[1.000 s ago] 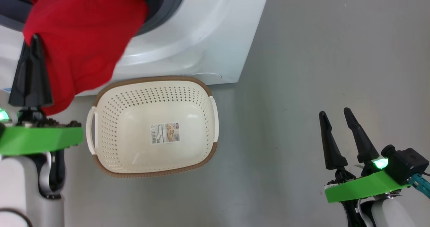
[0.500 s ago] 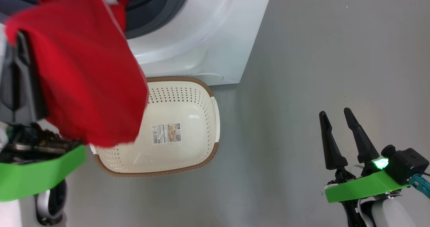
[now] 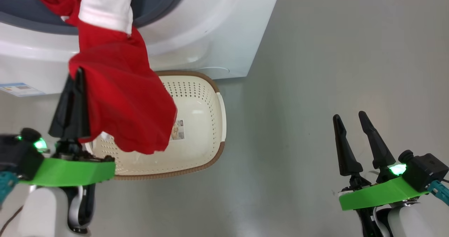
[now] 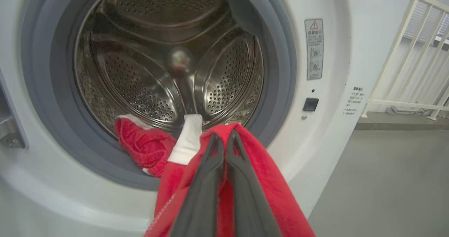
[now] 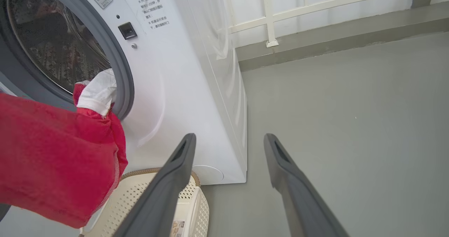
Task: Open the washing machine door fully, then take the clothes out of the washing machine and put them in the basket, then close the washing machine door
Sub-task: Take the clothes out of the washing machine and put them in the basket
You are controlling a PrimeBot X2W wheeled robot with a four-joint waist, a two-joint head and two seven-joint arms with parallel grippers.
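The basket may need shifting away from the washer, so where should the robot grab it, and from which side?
Probably grip the basket by its white side handle, coming from the robot's right with the open right hand. That handle stands bare on the rim facing that hand; the opposite side is hidden under the red garment hanging from the shut left hand.

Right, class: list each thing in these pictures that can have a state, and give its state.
washing machine: opening uncovered, clothes partly inside the drum.
red garment: pinched at one end, trailing from the drum to above the basket.
basket: upright on the floor, visible bottom bare.
left gripper: fingers shut on the red garment.
right gripper: fingers open, holding nothing.
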